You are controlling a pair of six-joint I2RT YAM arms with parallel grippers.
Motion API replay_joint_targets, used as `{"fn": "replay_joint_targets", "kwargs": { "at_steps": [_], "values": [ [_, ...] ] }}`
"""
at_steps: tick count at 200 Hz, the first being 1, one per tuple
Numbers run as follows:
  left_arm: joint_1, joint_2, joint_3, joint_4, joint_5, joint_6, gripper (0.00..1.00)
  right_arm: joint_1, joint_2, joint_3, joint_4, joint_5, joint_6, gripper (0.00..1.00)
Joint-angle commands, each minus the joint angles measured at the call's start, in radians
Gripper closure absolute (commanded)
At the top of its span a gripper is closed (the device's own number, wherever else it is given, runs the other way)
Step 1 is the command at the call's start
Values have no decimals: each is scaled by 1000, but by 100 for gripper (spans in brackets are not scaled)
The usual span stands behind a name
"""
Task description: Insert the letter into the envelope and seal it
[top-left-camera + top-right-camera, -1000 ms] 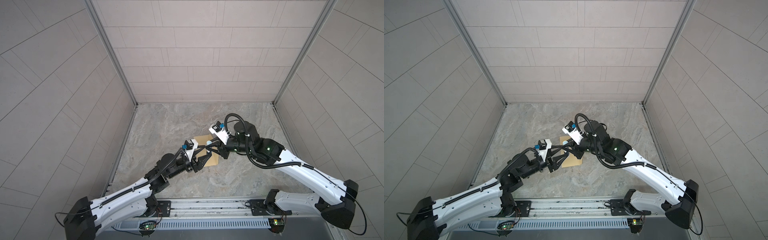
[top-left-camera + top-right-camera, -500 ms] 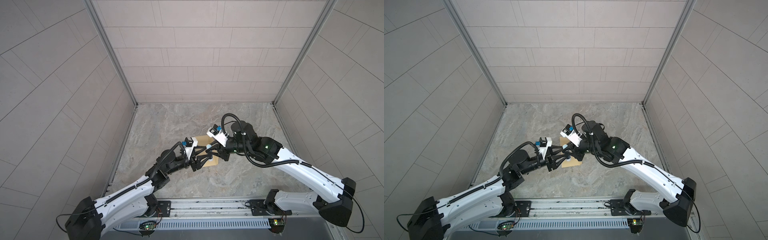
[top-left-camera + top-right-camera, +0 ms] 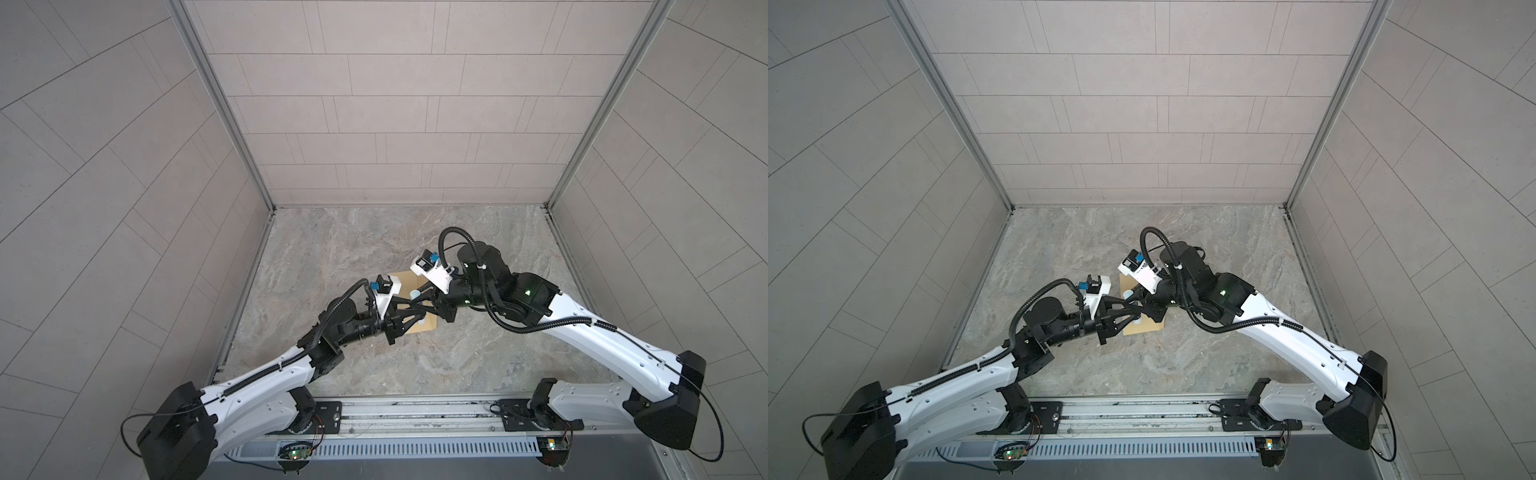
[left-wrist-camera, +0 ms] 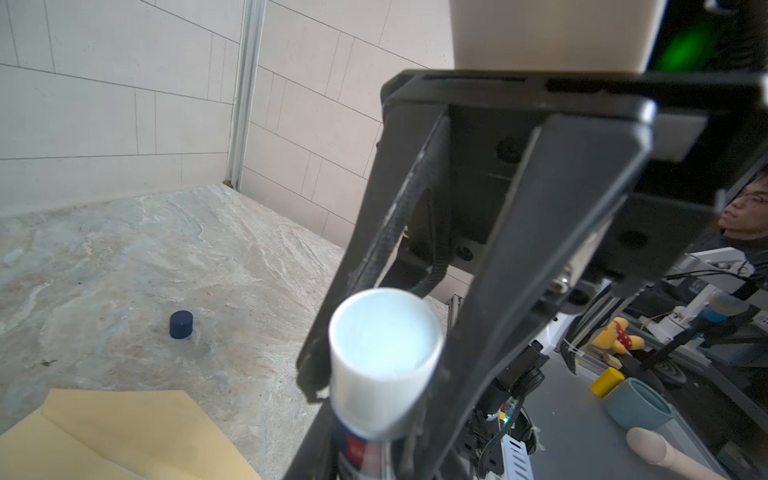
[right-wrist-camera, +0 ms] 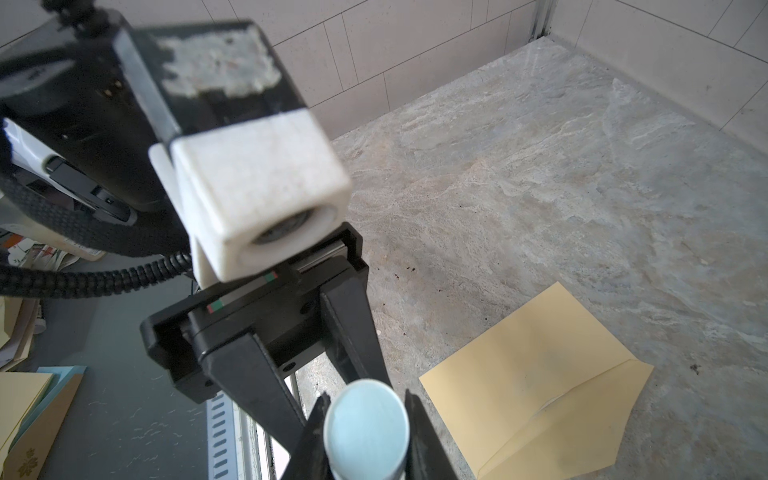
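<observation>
Hovering over the mustard-tan envelope point(image 5: 540, 382) flat on the marble worktop point(image 5: 540, 187), with right fingers point(image 4: 523, 291) clamped on an open glue stick point(image 4: 384, 357). Flanking the same stick with left fingers point(image 5: 249, 374); cannot tell whether gripping it.

Robotics lab: tile-walled test booth point(image 3: 395, 104), arm rail point(image 3: 415, 409), cluttered workbench point(image 4: 561, 424) beyond.

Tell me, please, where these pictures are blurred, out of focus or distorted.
Left wrist view: the glue stick, close up, is soft, while the blue cap on the table is sharper. Right wrist view: the white camera housing is blurred and the envelope is crisp. Both top views: sharp overall, but wide-angle distortion bows the wall tiles at the sides.
</observation>
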Motion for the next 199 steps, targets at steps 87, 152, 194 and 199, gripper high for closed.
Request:
{"fn": "replay_joint_targets", "kwargs": {
  "at_steps": [87,152,194,199],
  "values": [
    [6,-70,-10,17,-343,-138,100,8,-186,-122,181,293,-26,44],
    [7,-77,32,-10,-515,-342,100,8,-263,-471,665,401,6,18],
    [6,-52,48,-2,-534,-455,100,51,-212,-608,969,376,-35,21],
    [6,-49,49,0,-537,-467,100,62,-202,-623,999,387,-42,21]
  ]
}}
